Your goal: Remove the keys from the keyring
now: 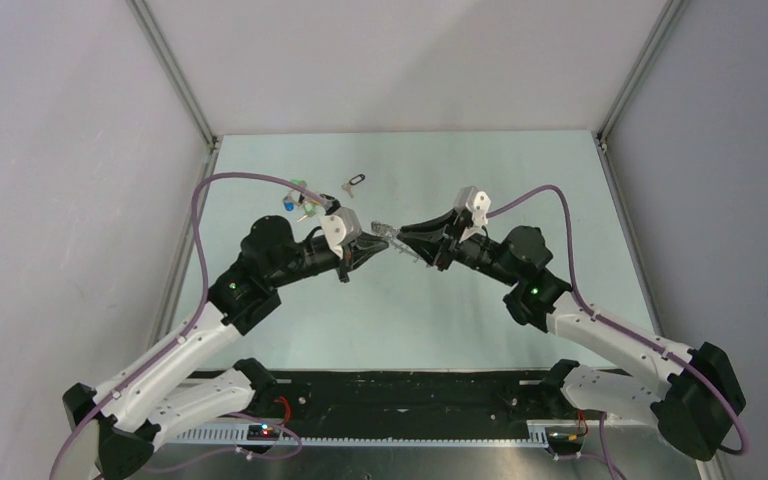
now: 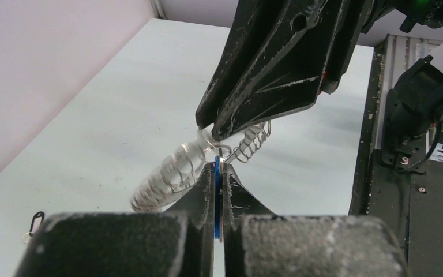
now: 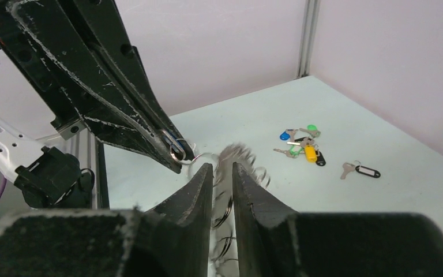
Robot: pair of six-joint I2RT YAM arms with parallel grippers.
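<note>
Closest in, the left tool (image 2: 217, 166) is clenched on a blue-headed key (image 2: 216, 199), pinched flat between its pads. Just beyond its tips, up in the air above the middle of the worktop (image 1: 480, 330), is the keyring (image 1: 388, 236). Its loops of coiled wire (image 2: 167, 173) fan out in a spiky fringe on either side of the right tool (image 3: 223, 169), which comes in from the opposite side. That tool's jaws stand a narrow gap apart with the fringe between them; whether they actually pinch the hoop I cannot tell. Farther back on the worktop lie a small heap of coloured keys (image 3: 300, 144) and, near it, a single black-tagged key (image 3: 360, 171).

I judge the bundle to be light but awkward. It is hard, smooth metal, the coiled loops are free to swing, and the thin wire is likely to spring and slip. The best holds look like the flat head of one key and a bare stretch of hoop right beside it.
</note>
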